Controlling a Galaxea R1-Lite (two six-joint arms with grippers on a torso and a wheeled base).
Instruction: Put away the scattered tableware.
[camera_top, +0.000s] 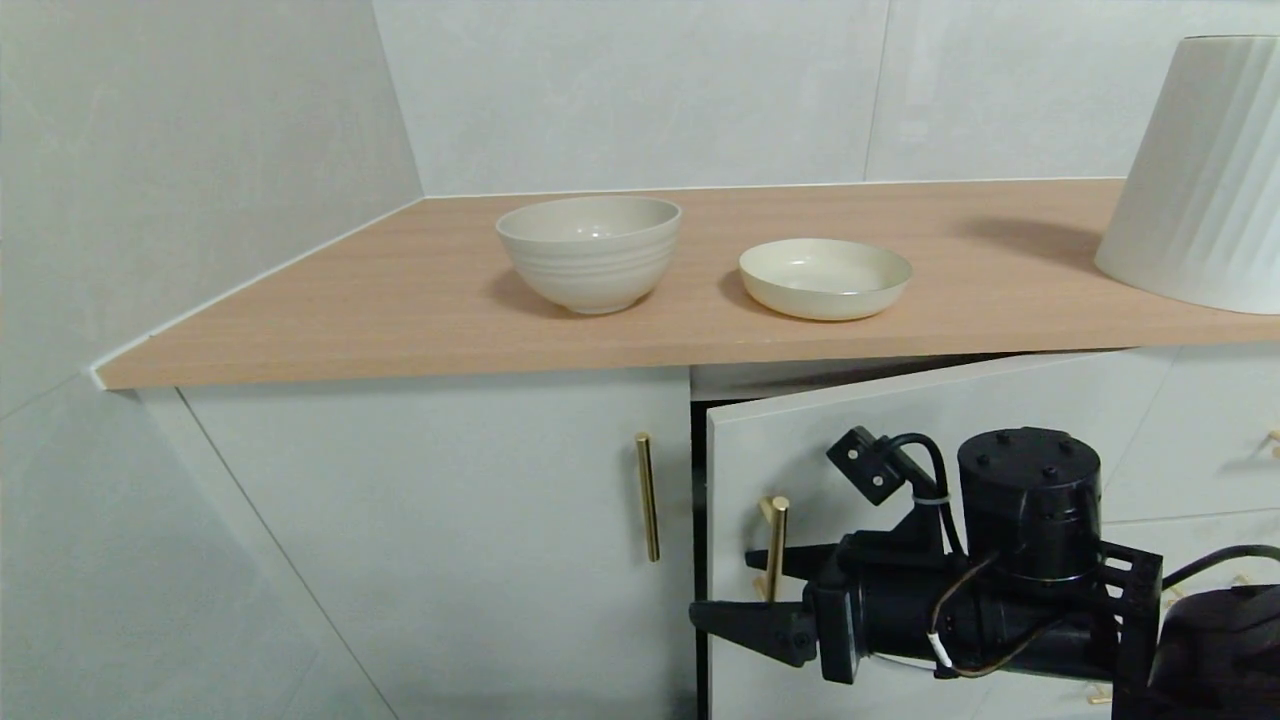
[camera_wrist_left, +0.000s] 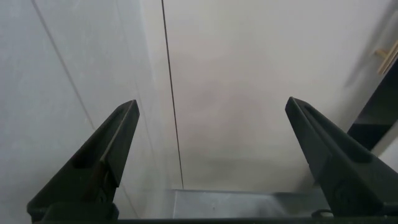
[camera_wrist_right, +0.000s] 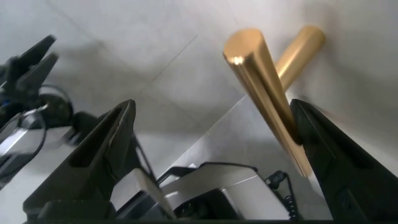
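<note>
**Tableware on counter, right gripper at the door handle**

Deep ribbed beige ceramic bowl (camera_top: 590, 255) and shallow cream round dish (camera_top: 825, 278) sit upright, side by side and apart, on the light wooden countertop (camera_top: 400, 310). White pleated lampshade (camera_top: 1200, 170) stands at the counter's right end. Below, the white cabinet door (camera_top: 900, 430) hangs ajar. Right gripper (camera_top: 722, 585) has its fingers spread, with the door's brass bar handle (camera_wrist_right: 267, 106) between them, close against one finger. Left gripper (camera_wrist_left: 211, 104) is spread wide, facing a plain white panel (camera_wrist_left: 249, 93).
</note>
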